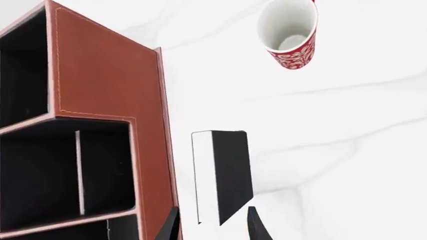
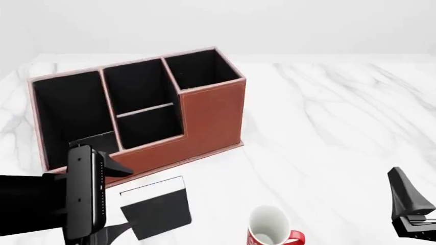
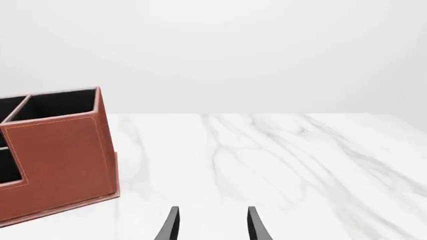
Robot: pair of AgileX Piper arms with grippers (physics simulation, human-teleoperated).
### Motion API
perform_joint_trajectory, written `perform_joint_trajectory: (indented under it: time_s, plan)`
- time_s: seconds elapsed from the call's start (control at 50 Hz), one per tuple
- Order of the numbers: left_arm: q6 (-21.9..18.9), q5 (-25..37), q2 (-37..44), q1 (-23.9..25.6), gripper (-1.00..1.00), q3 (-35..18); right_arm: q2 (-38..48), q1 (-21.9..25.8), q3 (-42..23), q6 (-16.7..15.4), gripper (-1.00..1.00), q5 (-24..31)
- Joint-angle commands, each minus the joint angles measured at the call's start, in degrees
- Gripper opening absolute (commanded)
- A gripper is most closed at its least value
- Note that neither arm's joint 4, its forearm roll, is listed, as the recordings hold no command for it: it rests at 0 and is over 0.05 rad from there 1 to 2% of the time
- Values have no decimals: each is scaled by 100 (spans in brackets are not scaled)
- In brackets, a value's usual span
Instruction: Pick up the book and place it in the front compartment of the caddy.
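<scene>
Two arms are showing, both partly cut off. Left arm is entering the front view from the left edge, its dark wrist block covering the caddy's (image 2: pixel 211 115) near left corner and part of the low front rim; left gripper (image 1: pixel 210 225) is showing only as two dark finger stubs at the frame edge in its wrist view, standing apart with nothing between them, hanging just above the near end of the book (image 2: pixel 158 206). Right gripper (image 3: pixel 212 225) is likewise appearing as two separated finger stubs in its own view, holding nothing; in the front view only a dark piece of that arm is poking in at the lower right corner.

Book is lying flat on the marble table (image 2: pixel 327 127), black cover up, white page edge along one long side, just in front of the caddy and apart from it, outside every compartment. Mug (image 2: pixel 271 229), white inside and red-patterned outside, is standing upright beside the book, its base cut off by the frame. Caddy's black-lined compartments are too dark to make out their floors.
</scene>
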State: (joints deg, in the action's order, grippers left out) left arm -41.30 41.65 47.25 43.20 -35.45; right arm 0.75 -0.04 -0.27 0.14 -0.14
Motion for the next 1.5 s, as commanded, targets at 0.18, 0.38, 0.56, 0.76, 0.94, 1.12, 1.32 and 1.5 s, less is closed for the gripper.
perform_joint_trajectory:
  time_s: [0.18, 0.38, 0.56, 0.76, 0.94, 1.12, 1.32, 1.5]
  plan:
    - [-6, -249, 206, -36, 100, 2, -11, -1, 4, -2, 100, 2]
    - [-20, -390, 292, -137, 100, 9, -12, -1, 4, -2, 100, 2]
    - [17, -644, 428, -191, 100, 119, -11, 1, 4, -3, 100, 2]
    - [44, -1107, 539, -226, 100, 265, -11, 1, 4, -2, 100, 2]
    - [279, -1418, 629, -151, 100, 316, -11, 1, 4, -2, 100, 2]
    - [390, -1682, 754, -121, 100, 431, -10, 1, 4, -3, 100, 2]
    - [412, -1937, 911, -154, 100, 588, -11, 0, 4, -2, 100, 2]
    - [469, -2041, 993, -140, 100, 644, -10, 0, 4, -3, 100, 2]
